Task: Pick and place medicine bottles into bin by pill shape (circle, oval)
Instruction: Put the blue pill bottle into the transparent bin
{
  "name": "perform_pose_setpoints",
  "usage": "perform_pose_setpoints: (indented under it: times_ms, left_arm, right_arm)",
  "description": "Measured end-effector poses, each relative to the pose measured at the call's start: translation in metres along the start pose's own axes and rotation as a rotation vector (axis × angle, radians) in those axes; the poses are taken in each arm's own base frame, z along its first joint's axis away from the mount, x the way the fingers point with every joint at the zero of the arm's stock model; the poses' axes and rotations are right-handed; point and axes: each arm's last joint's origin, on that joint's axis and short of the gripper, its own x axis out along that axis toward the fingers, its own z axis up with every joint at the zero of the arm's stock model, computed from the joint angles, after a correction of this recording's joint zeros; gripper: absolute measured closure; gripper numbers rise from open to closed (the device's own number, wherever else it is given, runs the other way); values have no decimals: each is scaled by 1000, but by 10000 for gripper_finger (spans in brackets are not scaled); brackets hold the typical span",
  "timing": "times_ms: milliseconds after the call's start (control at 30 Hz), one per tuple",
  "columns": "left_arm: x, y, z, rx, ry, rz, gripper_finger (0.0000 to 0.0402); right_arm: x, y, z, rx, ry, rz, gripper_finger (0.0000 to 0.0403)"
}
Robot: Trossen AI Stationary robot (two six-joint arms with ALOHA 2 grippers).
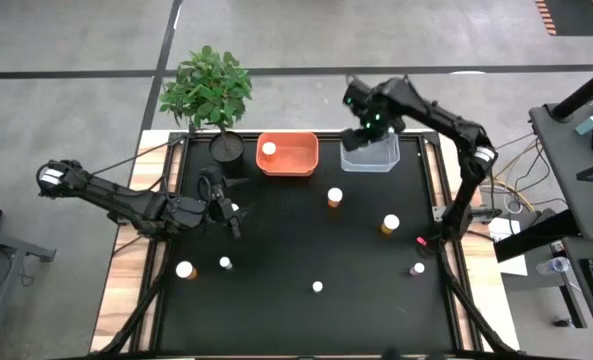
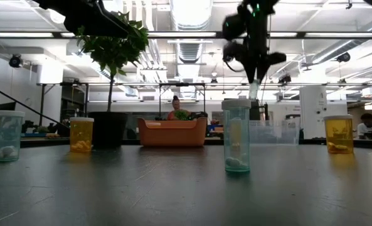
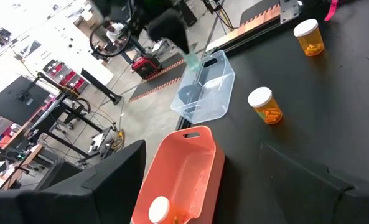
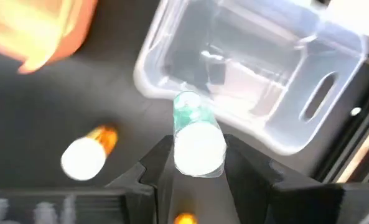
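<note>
My right gripper [image 1: 361, 133] hangs high over the left end of the clear bin [image 1: 369, 152] at the far edge, shut on a small clear-teal medicine bottle [image 4: 187, 112] with a white cap. My left gripper [image 1: 222, 206] waits open at the left, above the table, touching nothing. An orange bin [image 1: 287, 153] beside the clear one holds one white-capped bottle [image 1: 268, 148]. Amber bottles [image 1: 334, 196] [image 1: 390, 223] and several smaller ones [image 1: 317, 286] [image 1: 225, 263] [image 1: 417, 268] stand upright on the black mat. My right gripper pinches the small bottle at its white-capped end [image 4: 179, 155] between the two fingers [image 4: 162, 163]. The fingers come from above, pointing steeply down. The bottle runs along them, cap uppermost, its lower end [image 2: 253, 90] sticking out below the fingertips, clear of table and bin.
A potted plant [image 1: 211, 90] stands at the far left corner, next to the orange bin. Another white-capped bottle [image 1: 185, 269] stands near the mat's left edge. In the low view a clear bottle [image 2: 236, 135] stands in front. People sit in the room behind the table.
</note>
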Motion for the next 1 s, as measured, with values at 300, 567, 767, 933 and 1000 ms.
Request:
perform_pose_setpoints:
  times_ms: [300,567,767,933,1000]
  left_arm:
    - [0,1,1,-1,-2,4,104]
    - [0,2,1,14,1,9,104]
    - [0,2,1,13,1,10,104]
    - [0,2,1,14,1,10,104]
    - [0,2,1,14,1,10,104]
  right_arm:
    - [49,-42,45,5,69,-37,287]
    - [79,-44,59,-25,98,-48,285]
    - [91,-43,64,-27,106,-55,282]
    - [98,-42,67,-26,100,-54,280]
    - [101,-42,68,-24,96,-53,279]
